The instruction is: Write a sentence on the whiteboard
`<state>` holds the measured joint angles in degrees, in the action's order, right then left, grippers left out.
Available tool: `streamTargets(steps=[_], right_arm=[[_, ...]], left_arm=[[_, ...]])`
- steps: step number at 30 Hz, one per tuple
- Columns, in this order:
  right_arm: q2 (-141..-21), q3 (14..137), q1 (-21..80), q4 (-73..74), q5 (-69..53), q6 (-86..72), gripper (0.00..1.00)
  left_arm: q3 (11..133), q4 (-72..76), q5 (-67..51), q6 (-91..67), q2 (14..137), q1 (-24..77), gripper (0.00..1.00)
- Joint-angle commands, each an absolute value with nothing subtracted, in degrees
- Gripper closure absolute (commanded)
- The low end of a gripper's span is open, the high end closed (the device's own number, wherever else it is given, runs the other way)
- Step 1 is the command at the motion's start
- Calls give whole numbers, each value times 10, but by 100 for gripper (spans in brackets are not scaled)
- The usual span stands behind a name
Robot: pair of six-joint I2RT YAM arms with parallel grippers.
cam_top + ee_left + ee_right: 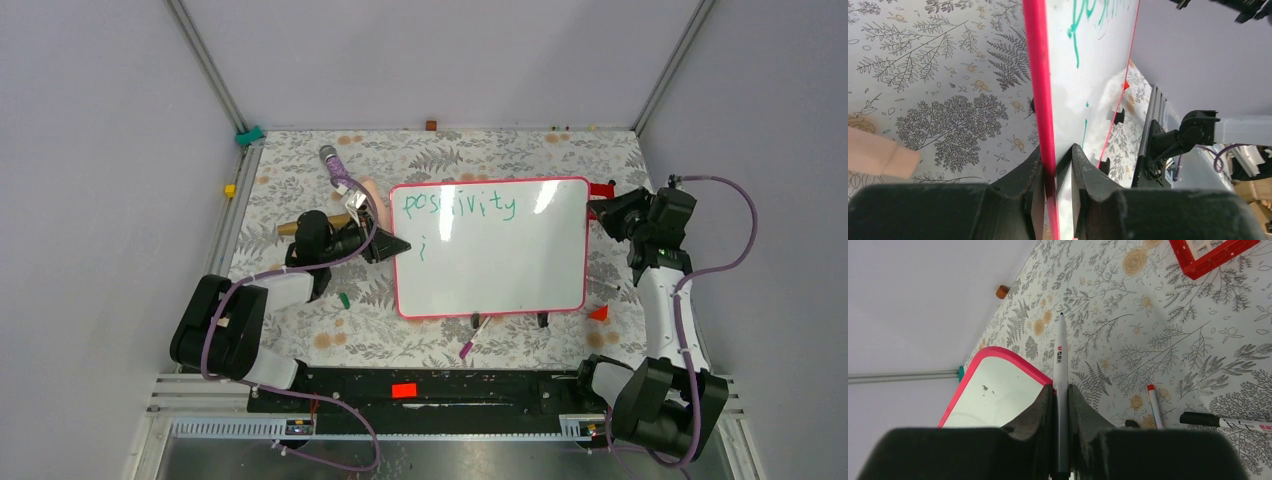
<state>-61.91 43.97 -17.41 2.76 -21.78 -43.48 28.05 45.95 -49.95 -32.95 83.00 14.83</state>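
Note:
The whiteboard (500, 260) lies mid-table, with a pink-red frame, "positivity" in green along its top and a short green stroke below. My left gripper (388, 246) is shut on the board's left edge. In the left wrist view the jaws (1055, 162) pinch the pink-red frame (1039, 75), and the board's glossy face (1093, 75) runs away from them. My right gripper (601, 212) sits at the board's upper right edge, shut on a white marker (1061, 357). The marker tip points out over the floral table, off the board's corner (993, 395).
A pink marker (470, 341) and a red triangle (598, 313) lie below the board. A purple handle (335, 165), a peach object (370, 195) and a small green piece (344, 300) lie to the left. A red frame (1208, 252), a red-capped marker (1154, 405) and a black-capped marker (1228, 421) lie near my right gripper.

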Motion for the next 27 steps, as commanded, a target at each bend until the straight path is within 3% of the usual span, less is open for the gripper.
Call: streamTargets(steps=[1, 8, 13, 19, 27], right_arm=[[-599, 491, -167, 92, -166, -410, 100], [-520, 551, -167, 184, -61, -367, 100], [-463, 556, -147, 231, -91, -323, 100], [-450, 548, 73, 265, -41, -294, 100], [-489, 527, 330, 245, 80, -283, 100]], left_arm=[[307, 455, -412, -239, 830, 164, 100], [297, 458, -396, -241, 848, 164, 100], [293, 473, -390, -245, 864, 164, 100], [287, 510, -394, -260, 879, 163, 100], [292, 409, -369, -198, 827, 162, 100]])
